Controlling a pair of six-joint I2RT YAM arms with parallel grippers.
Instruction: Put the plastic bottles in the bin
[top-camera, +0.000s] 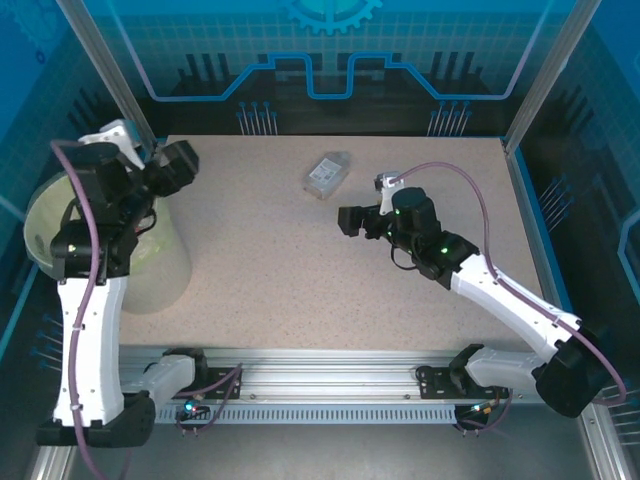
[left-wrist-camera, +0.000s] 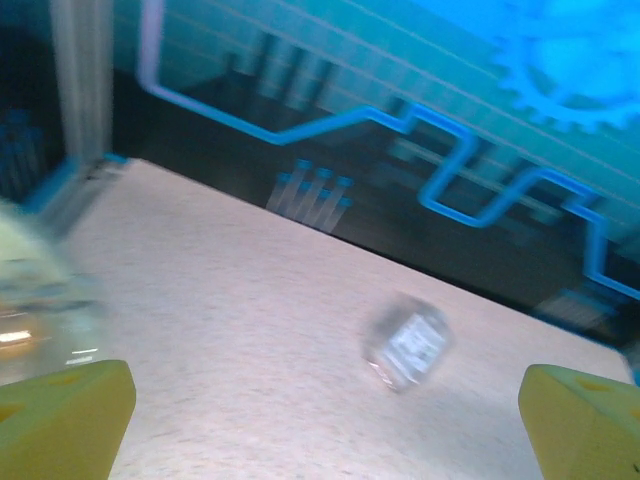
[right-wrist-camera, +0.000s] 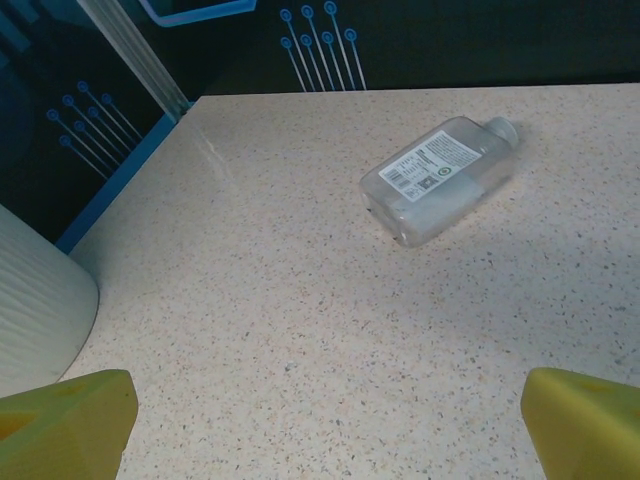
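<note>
Lying flat, bottle (right-wrist-camera: 440, 180) crisp in R wrist view, blurred in L's; L tool (left-wrist-camera: 325, 415), R tool (right-wrist-camera: 325, 420) released.

white-and-black arms (top-camera: 85, 340) — purple cables (top-camera: 450, 165), green lights, yellow fingertips (right-wrist-camera: 65, 415)

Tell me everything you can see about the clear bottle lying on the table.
The bottle is small, flat-sided and made of clear plastic. It carries a white printed label with a small green mark, and a pale cap closes its neck. It lies on its side, label up, toward the far middle of the speckled beige table. Whether it holds any liquid cannot be told. Only the table touches it.
</note>
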